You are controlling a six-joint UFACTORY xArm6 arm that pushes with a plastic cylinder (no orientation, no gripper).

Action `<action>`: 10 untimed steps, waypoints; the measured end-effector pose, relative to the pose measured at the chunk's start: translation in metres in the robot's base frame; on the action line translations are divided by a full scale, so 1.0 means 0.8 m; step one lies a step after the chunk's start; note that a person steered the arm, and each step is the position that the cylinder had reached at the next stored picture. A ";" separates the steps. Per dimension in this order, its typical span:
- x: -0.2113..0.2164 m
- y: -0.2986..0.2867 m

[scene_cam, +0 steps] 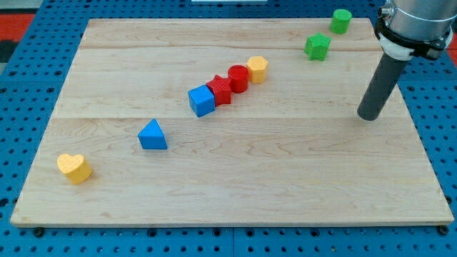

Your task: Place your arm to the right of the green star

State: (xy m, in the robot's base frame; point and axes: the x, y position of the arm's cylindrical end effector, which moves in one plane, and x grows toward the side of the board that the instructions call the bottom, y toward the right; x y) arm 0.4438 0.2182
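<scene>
The green star (318, 47) lies near the view's top right on the wooden board (285, 178). My tip (370, 116) rests on the board below and to the right of the star, clearly apart from it. A green cylinder (340, 21) stands above and right of the star, near the board's top edge.
A diagonal row runs through the middle: blue cube (202, 101), red star (221, 89), red cylinder (238, 77), yellow hexagon block (257, 68). A blue triangle (153, 135) lies left of centre. A yellow heart (74, 168) sits at the bottom left.
</scene>
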 end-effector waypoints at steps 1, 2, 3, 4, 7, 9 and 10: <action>0.000 0.000; 0.000 -0.004; 0.005 -0.017; 0.005 -0.038; -0.136 0.010; -0.204 0.020; -0.204 -0.051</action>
